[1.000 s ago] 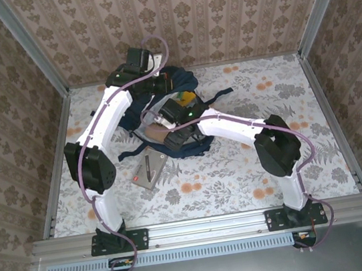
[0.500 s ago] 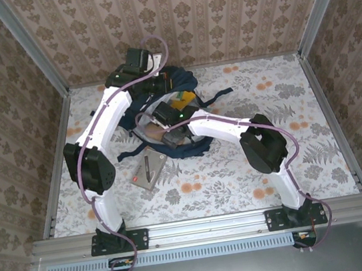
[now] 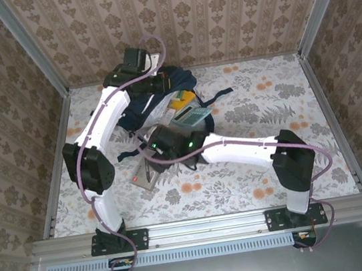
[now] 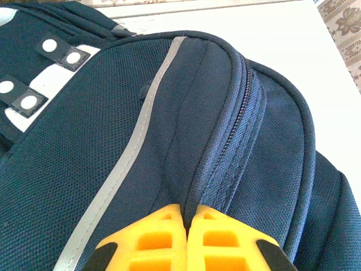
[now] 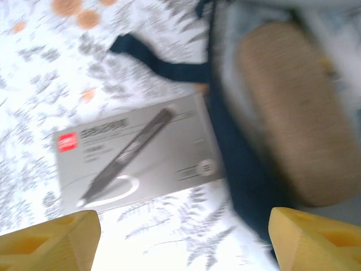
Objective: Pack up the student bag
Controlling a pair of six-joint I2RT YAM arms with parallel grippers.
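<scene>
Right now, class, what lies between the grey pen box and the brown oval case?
The dark navy wall of the student bag, seen in the right wrist view: brown oval case inside, grey pen box outside.

Motion blur is smearing the tan oval woven case [image 5: 293, 113] and the flat grey box [image 5: 175, 147], making its print unreadable. The white right arm [image 3: 237, 149] is covering the near end of the large dark navy fabric backpack [image 3: 184, 82].

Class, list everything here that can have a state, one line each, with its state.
student bag: open, lying on the table
left gripper: shut on a fold of the student bag
right gripper: open, above the pen box
pen box: flat on the table, outside the bag
tan case: lying inside the open bag
</scene>
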